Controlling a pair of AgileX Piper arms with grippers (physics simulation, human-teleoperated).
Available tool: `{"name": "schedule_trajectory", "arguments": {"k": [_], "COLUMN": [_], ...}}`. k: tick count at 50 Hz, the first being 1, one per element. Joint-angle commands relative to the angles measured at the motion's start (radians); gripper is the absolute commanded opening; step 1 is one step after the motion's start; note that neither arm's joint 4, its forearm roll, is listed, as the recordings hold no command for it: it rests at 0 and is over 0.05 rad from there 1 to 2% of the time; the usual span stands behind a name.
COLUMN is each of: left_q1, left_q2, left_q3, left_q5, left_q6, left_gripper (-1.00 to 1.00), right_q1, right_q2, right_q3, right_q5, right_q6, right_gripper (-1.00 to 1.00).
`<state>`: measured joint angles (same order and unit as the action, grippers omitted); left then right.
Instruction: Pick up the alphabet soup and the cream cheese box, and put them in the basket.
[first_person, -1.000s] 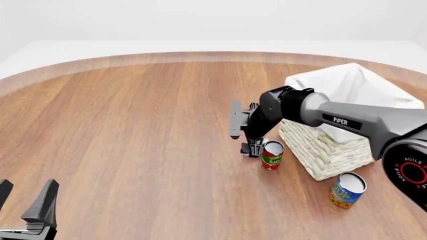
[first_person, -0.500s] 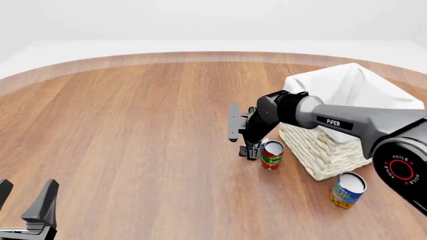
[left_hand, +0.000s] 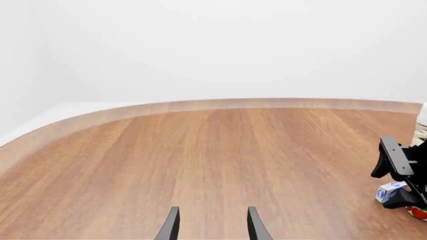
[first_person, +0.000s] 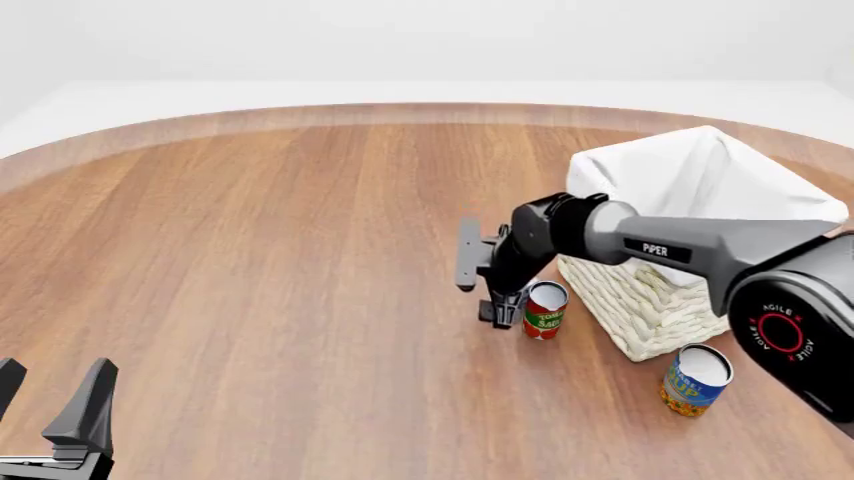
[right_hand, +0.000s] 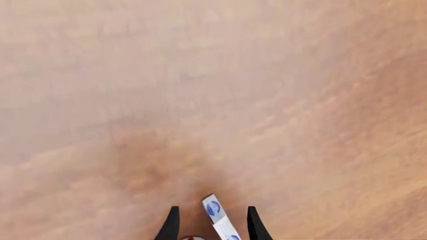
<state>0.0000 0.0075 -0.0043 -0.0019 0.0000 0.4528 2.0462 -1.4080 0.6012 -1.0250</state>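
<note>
Cream cheese box (right_hand: 219, 220) lay on the desk (first_person: 267, 260) between the right end effector's (first_person: 502, 314) widely parted fingers, not visibly clamped. A red can (first_person: 543, 310) stood just beside it, crowding that end effector against the basket (first_person: 667, 300). Alphabet soup (first_person: 695, 380) stood nearer the arm's base. Left end effector (first_person: 51, 410) hung spread apart over bare wood, well away.

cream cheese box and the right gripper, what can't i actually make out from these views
- Cream cheese box: the front view hides it behind the right gripper; the right wrist view cuts it off at the frame edge; in the left wrist view it is a tiny sliver.
- Whether the fingers touch the box: unclear, so the grip cannot be told.
- Basket interior: the cloth lining and the right arm hide it.
- Left gripper: partly cut off by the front view's edge.
</note>
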Motion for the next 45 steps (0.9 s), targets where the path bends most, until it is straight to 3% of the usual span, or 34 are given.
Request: {"name": "schedule_trajectory", "arguments": {"k": [1, 26, 27, 45], "left_q1": [0.000, 0.000, 0.000, 0.000], "left_q2": [0.000, 0.000, 0.000, 0.000], "left_q3": [0.000, 0.000, 0.000, 0.000], "left_q5": [0.000, 0.000, 0.000, 0.000], "left_q6": [0.000, 0.000, 0.000, 0.000], "left_gripper": [1.00, 1.00, 1.00, 1.00], "right_q1": [-0.009, -0.005, -0.005, -0.005], "right_q2": [0.020, 0.026, 0.024, 0.020], "right_q3": [0.005, 0.022, 0.023, 0.025], "right_q5": [-0.013, -0.028, -0.031, -0.041], "right_q6": [0.013, 0.035, 0.035, 0.033], "right_gripper": [1.00, 1.00, -1.00, -1.00]}}
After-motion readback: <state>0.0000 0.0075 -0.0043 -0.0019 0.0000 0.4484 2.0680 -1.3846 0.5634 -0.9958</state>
